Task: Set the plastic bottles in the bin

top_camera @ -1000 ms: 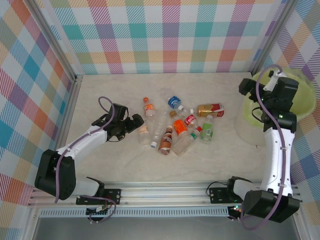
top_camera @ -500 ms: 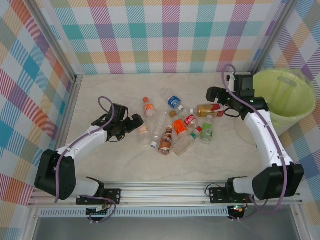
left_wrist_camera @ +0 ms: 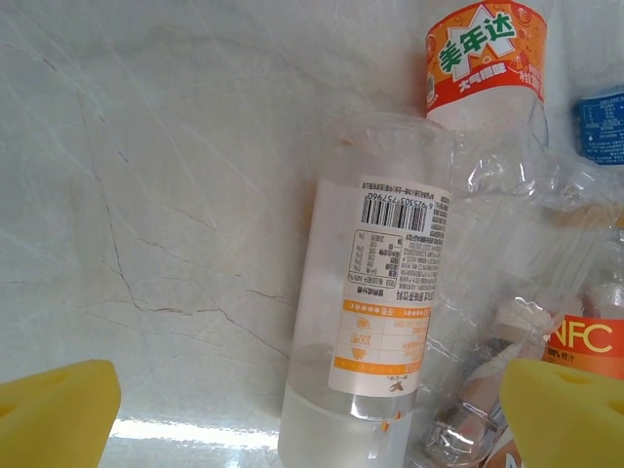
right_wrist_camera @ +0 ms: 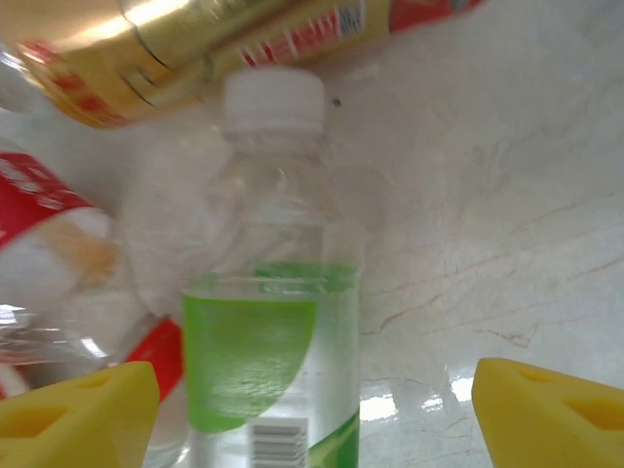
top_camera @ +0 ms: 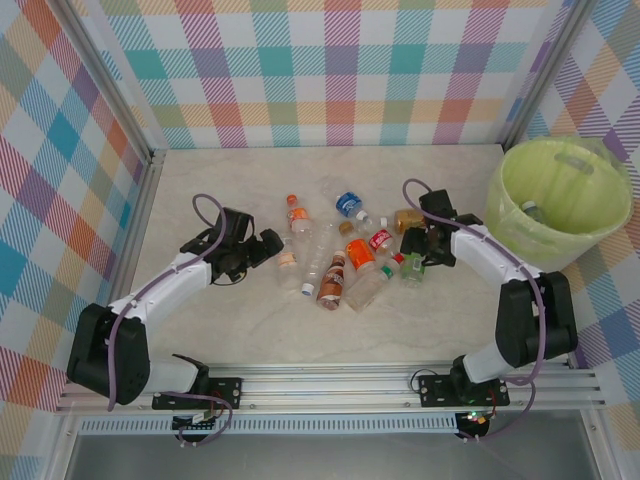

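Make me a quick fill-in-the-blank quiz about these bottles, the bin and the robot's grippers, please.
1. The bin at the far right is lime-____.
2. In the right wrist view, the green-labelled bottle wears a ____ cap.
3. The left gripper has ____ pads, open on either side of a barcode-labelled bottle.
Missing words: green; white; yellow.

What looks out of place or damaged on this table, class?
The small clear plastic bottles lie jumbled on their sides on the pale marbled table, outside the round lime-green plastic bin. One label-less clear bottle among them looks crumpled. No spill shows.
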`<state>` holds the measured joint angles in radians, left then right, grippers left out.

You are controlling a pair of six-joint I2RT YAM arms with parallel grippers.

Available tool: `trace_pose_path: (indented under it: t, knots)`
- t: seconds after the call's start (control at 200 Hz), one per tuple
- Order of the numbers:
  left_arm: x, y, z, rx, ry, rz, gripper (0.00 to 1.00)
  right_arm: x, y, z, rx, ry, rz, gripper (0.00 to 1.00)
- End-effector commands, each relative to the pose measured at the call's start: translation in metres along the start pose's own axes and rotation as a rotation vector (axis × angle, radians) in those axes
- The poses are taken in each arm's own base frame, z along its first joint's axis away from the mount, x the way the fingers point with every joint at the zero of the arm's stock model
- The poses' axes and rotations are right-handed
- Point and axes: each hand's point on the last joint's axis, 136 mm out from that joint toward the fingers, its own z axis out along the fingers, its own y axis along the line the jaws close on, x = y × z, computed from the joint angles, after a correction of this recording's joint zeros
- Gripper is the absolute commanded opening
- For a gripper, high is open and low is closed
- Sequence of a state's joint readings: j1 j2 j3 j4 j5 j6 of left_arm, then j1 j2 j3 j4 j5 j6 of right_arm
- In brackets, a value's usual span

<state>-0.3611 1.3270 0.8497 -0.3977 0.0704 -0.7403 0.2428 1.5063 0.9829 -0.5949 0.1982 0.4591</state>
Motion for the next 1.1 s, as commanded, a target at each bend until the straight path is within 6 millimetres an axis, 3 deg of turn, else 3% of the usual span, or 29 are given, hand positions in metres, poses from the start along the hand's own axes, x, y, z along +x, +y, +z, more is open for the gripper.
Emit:
trace_pose_path:
  t: [0.0, 0.205, 0.355, 0.495, 0.735, 0.895, 1.095]
  knots:
    - [-0.004, -0.009, -0.014, 0.033, 0.016, 0.046, 1.00, -0.003, 0.005, 0.016, -0.015, -0.013, 0.048, 0.80]
    - [-0.021, -0.038, -0.035, 0.069, 0.019, 0.167, 1.00, 0.008, 0.006, 0.040, -0.018, 0.017, 0.056, 0.73]
    - [-0.035, -0.053, -0.030, 0.109, -0.020, 0.189, 1.00, 0.014, 0.005, 0.052, -0.019, 0.022, 0.079, 0.71]
    - [-0.028, -0.056, -0.019, 0.137, 0.019, 0.186, 1.00, 0.002, 0.010, 0.042, -0.033, -0.032, 0.066, 0.66]
    - [-0.032, -0.044, -0.022, 0.084, -0.021, 0.214, 1.00, -0.017, 0.021, -0.013, -0.063, -0.239, 0.007, 0.58]
    - [-0.031, -0.039, -0.019, 0.071, -0.024, 0.190, 1.00, -0.042, 0.048, -0.077, -0.258, -0.464, -0.037, 0.58]
    - [-0.029, -0.038, -0.015, 0.057, -0.006, 0.184, 1.00, -0.075, 0.055, -0.164, -0.355, -0.723, -0.100, 0.58]
